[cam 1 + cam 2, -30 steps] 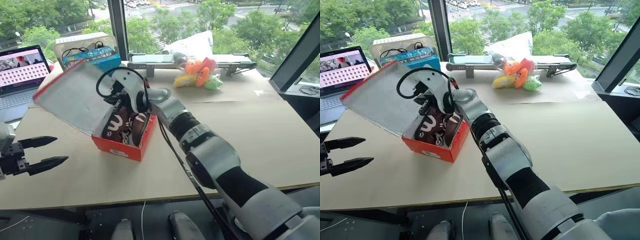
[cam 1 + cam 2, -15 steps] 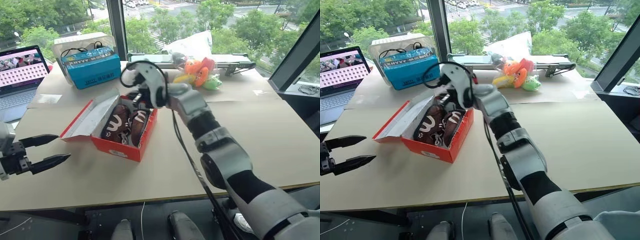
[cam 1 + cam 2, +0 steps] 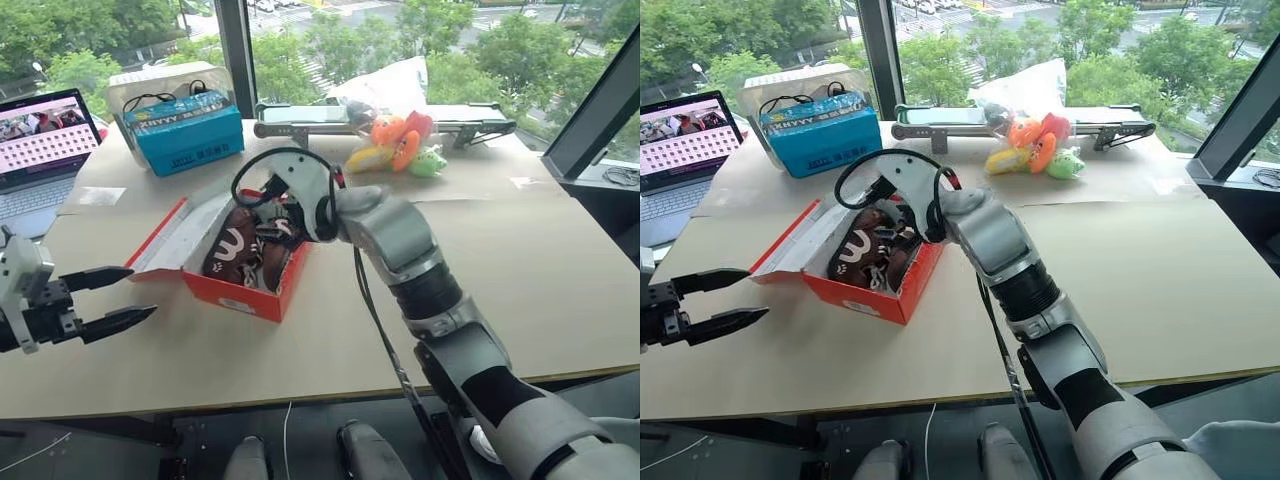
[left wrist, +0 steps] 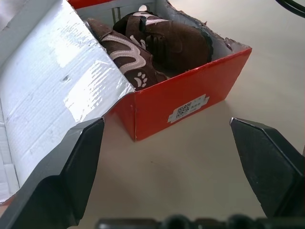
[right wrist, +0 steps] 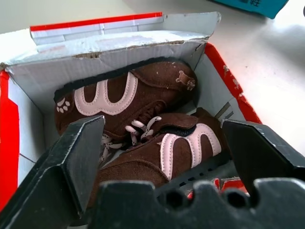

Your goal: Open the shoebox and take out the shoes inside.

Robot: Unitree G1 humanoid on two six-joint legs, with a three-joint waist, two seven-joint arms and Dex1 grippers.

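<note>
**Shoebox open, right gripper spread over the shoes**

The red shoebox (image 3: pixel 245 275) sits left of centre in the left eye view, on the tan table (image 3: pixel 520 260). Its lid (image 3: pixel 185 235) is folded back to the left, pale inside facing up. The shoes (image 5: pixel 143 138), a dark brown pair with pale pink markings, lie side by side inside the box.

The right gripper (image 5: pixel 162 157) reaches in from the right of the frame and hangs over the box's far end, fingers (image 5: pixel 76 152) spread wide with nothing between them; in the right wrist view the shoes lie framed between the two fingers.

The left gripper (image 3: pixel 125 297) hovers at the lower left edge of the frame, apart from the box, its fingers parted and empty, pointing toward the box's labelled end.

At the upper left stand a laptop (image 3: pixel 45 135) and a blue box (image 3: pixel 190 135); orange-and-green plush toys (image 3: pixel 400 145) lie at upper centre.
</note>
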